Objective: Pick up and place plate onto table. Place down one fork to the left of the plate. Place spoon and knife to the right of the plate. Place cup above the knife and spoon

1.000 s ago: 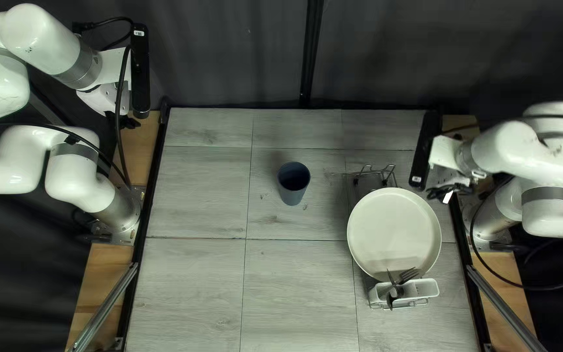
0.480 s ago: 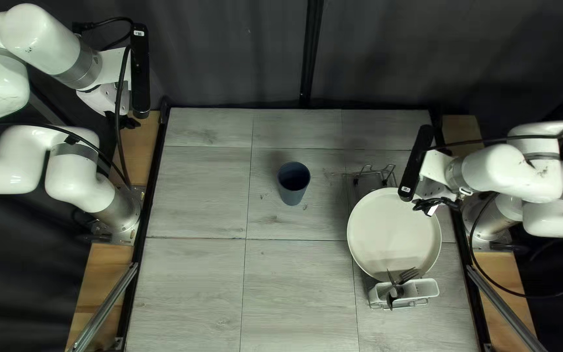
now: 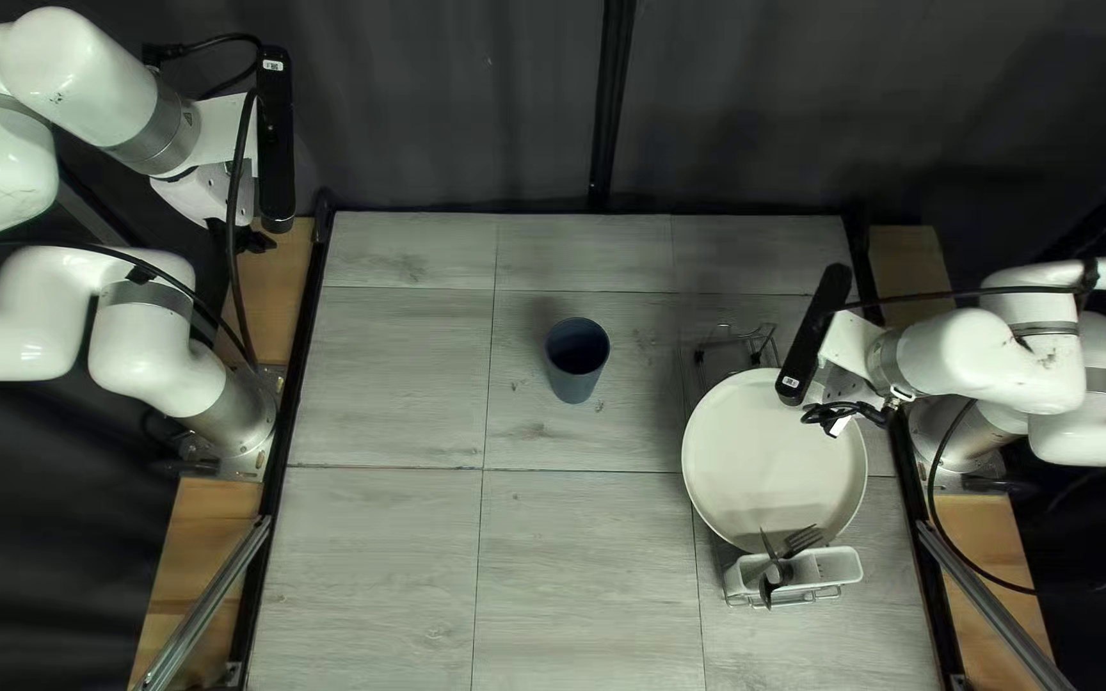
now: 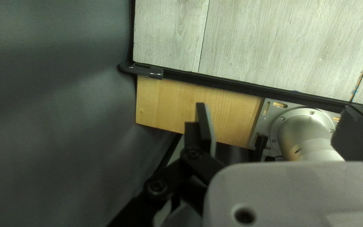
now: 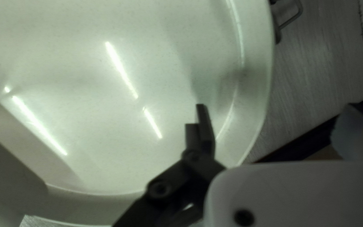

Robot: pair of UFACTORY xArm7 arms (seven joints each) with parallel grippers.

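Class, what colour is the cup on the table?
The cup is dull blue, seen best in the top left view.

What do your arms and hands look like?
Glossy white left arm and glossy white right arm: rounded segments, grey metallic bands, black cables, a black bar with small white label at each wrist. Left hand and right hand: two black fingers on black links.

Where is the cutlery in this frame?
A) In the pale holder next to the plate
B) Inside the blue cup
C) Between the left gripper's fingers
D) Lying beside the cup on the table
A: the cutlery sticks up out of the pale holder at the plate's near edge.
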